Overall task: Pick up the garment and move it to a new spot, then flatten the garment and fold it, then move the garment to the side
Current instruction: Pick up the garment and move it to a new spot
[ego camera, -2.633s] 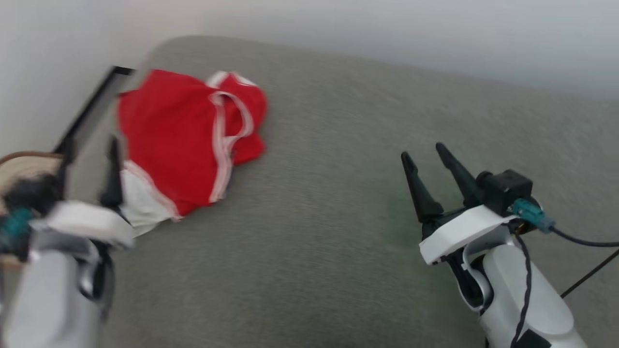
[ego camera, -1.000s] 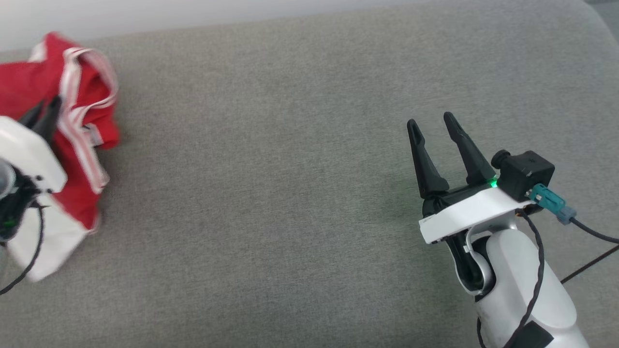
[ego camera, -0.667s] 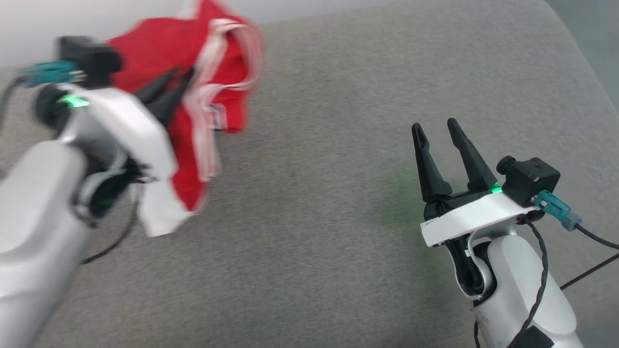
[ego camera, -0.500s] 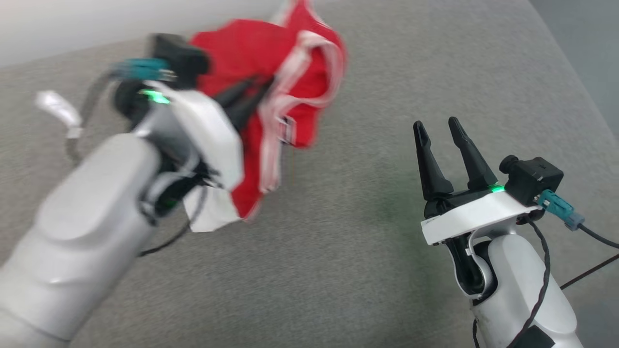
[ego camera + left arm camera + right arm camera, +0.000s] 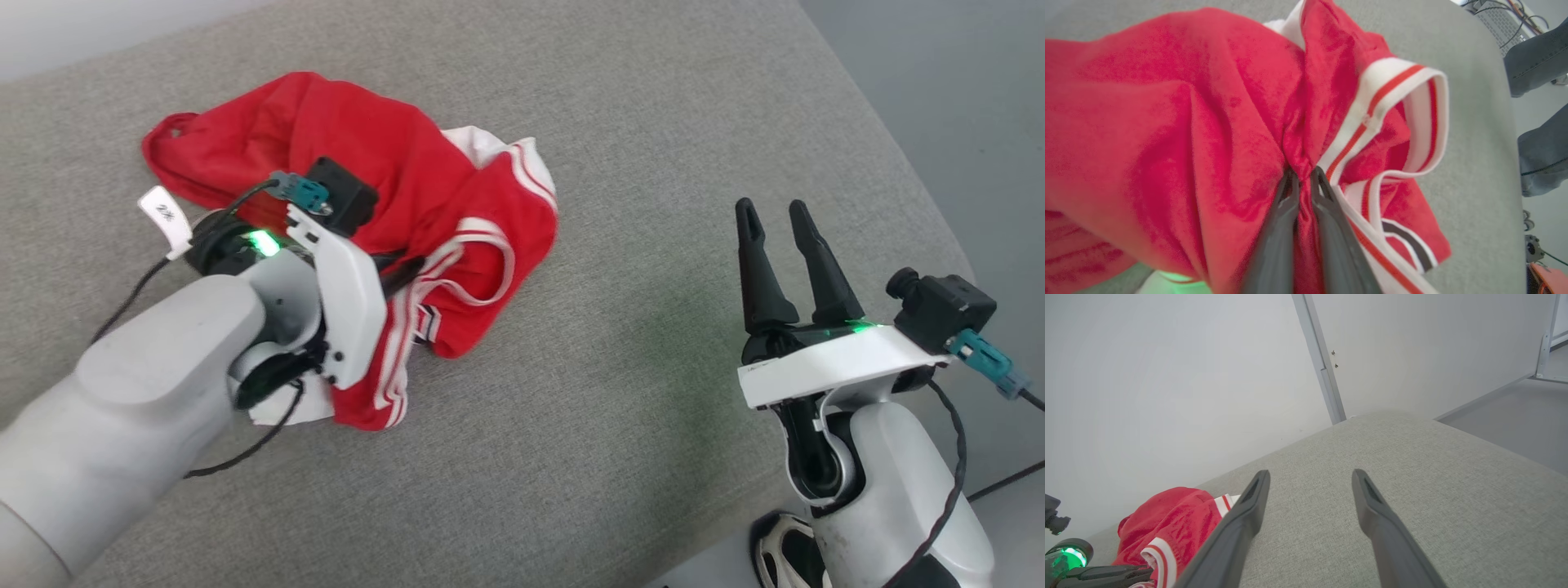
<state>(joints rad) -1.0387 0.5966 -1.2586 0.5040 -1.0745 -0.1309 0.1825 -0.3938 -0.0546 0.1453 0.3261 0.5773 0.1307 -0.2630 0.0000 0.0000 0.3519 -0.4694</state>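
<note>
Garment (image 5: pixel 392 163) lies crumpled on grey cushion (image 5: pixel 571 449) by white wall (image 5: pixel 1167 375), left tool (image 5: pixel 1302 175) clamping it, right tool (image 5: pixel 771 208) apart.

The room is bright, with soft, even light and no glare. Shadows on the wide grey woven cushion (image 5: pixel 588 457) are faint. A small green lamp (image 5: pixel 856 327) glows and tints the cushion green beside it. The head view is sharp. Up close in the left wrist view, the bright red soft shirt with white striped trim (image 5: pixel 1167 122) looks fuzzy, and that view's edges bend.
</note>
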